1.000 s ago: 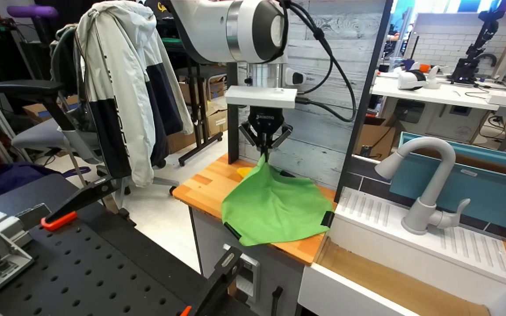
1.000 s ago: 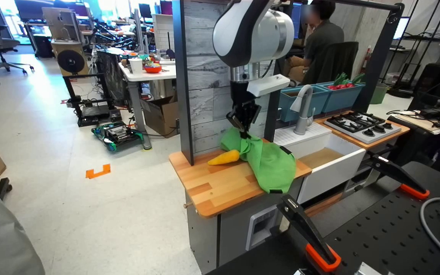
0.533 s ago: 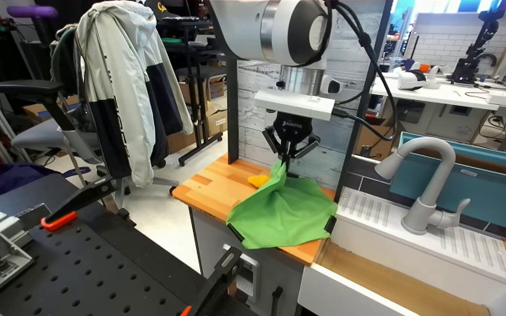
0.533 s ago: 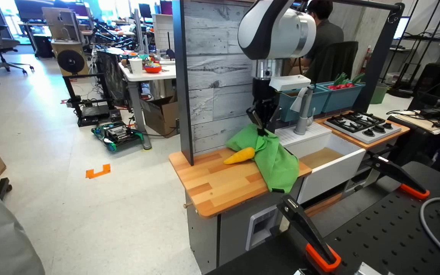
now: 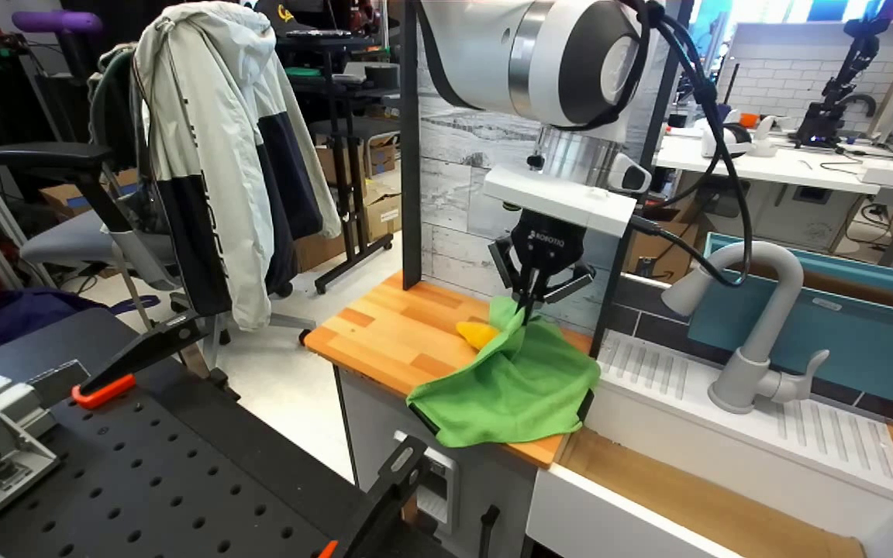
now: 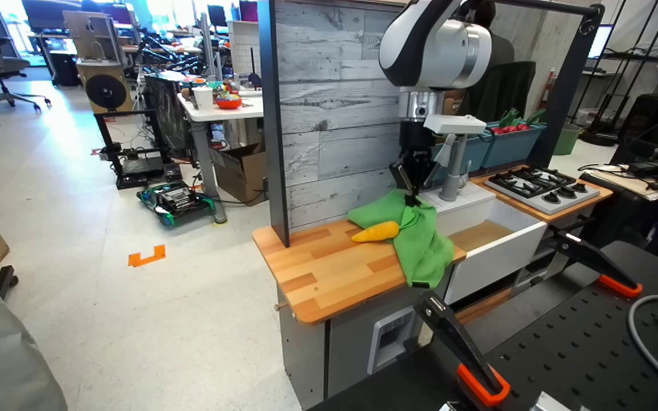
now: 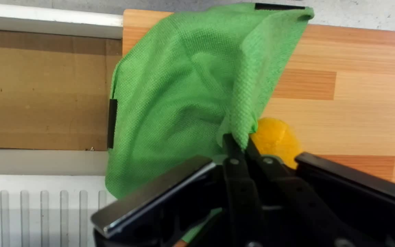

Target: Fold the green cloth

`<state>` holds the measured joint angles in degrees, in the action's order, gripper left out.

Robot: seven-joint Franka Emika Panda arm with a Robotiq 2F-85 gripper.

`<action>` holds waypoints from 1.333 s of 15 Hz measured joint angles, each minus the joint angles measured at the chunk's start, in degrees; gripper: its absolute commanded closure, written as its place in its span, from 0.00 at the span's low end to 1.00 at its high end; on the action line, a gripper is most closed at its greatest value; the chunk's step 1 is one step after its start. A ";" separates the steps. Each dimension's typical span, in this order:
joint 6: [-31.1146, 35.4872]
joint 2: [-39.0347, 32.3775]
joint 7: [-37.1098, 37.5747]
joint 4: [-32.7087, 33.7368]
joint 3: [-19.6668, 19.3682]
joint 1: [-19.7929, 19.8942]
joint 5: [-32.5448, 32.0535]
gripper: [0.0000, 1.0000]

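Green cloth (image 7: 190, 92) in gripper (image 7: 240, 144), yellow carrot (image 6: 379, 232) alongside

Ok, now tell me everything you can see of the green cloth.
The green cloth looks like soft, coarse-woven fabric, with black strips along its edges. It lies rumpled, not neatly folded, on the wooden worktop near the sink, one corner overhanging the edge. The claw pinches a raised part; a yellow carrot seems to touch it.

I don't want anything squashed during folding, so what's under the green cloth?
The wooden countertop lies under the green cloth. A yellow carrot sits beside the cloth, thick end toward it. Anything else that might be beneath is hidden.
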<state>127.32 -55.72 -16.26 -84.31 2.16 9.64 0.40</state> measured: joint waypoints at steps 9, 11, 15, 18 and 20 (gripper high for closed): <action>-2.95 -5.76 1.15 4.86 -0.15 0.02 0.02 0.99; -3.03 -6.61 1.79 5.44 -0.21 0.01 0.02 0.99; -3.08 -8.01 3.49 6.42 -0.44 -0.02 0.02 0.99; -3.96 -9.18 4.98 7.47 -0.65 -0.07 0.01 0.99; -4.66 -10.09 5.82 8.33 -0.81 -0.09 0.01 0.99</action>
<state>122.66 -65.82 -10.44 -75.98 1.36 9.55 0.42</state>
